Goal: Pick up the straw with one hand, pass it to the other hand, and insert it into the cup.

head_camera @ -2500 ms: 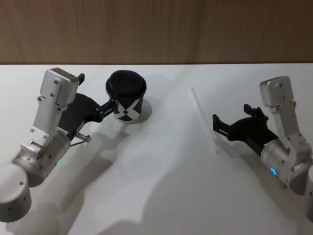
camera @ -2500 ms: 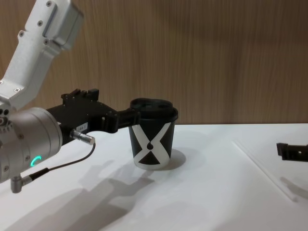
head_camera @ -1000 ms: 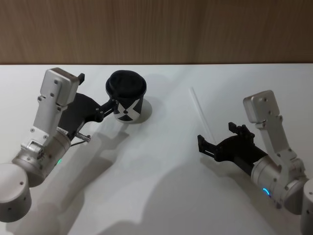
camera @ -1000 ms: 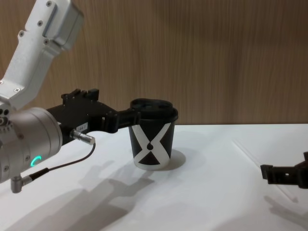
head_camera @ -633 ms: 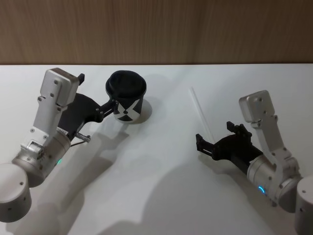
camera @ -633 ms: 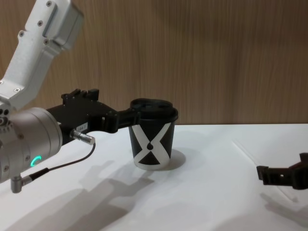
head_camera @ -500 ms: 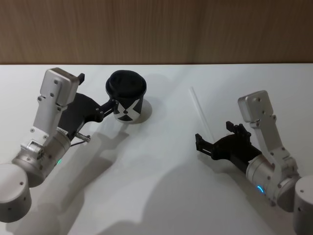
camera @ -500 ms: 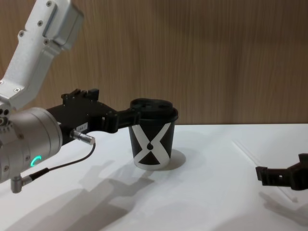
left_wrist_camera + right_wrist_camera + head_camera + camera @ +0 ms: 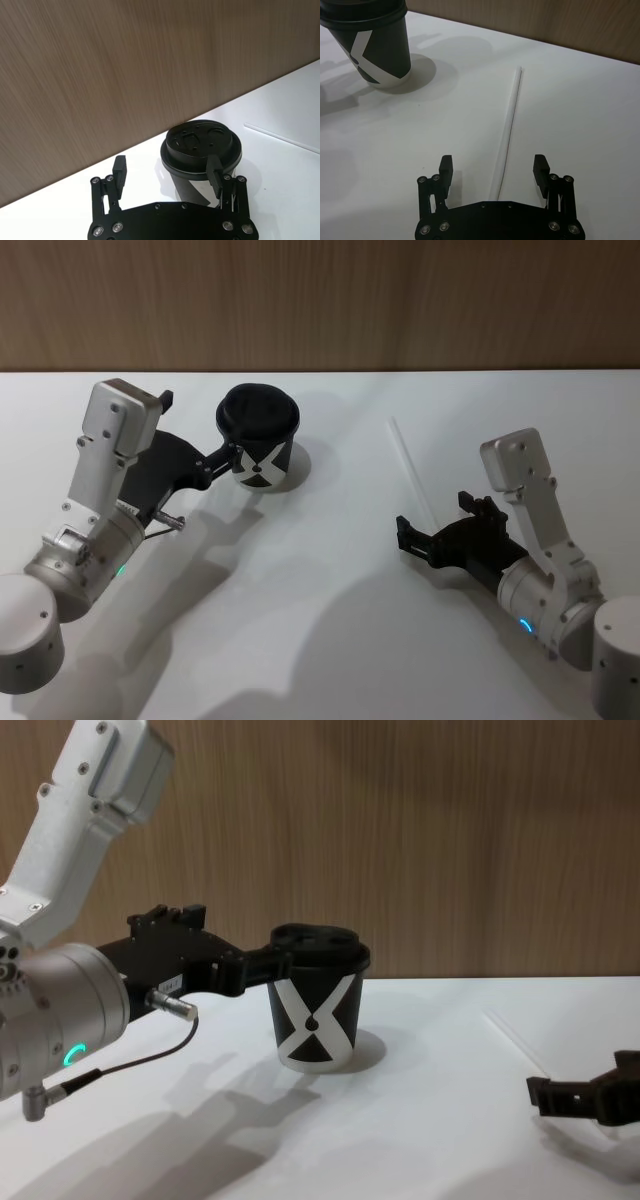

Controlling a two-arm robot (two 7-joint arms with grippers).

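The black cup with a white X and a black lid stands at the back left of the white table. My left gripper is open beside it, one finger against the cup's side. The white straw lies flat at the right, pointing away from me. My right gripper hovers open low over the straw's near end. In the right wrist view the straw runs out between the two spread fingers of the right gripper. From the chest, the right gripper shows at the lower right.
A wooden wall runs along the table's far edge. The white tabletop between cup and straw is bare. A thin black cable hangs from my left wrist.
My right gripper has moved left and toward me, from beside the straw to straddling its near end, still open. The left arm and the cup have not moved.
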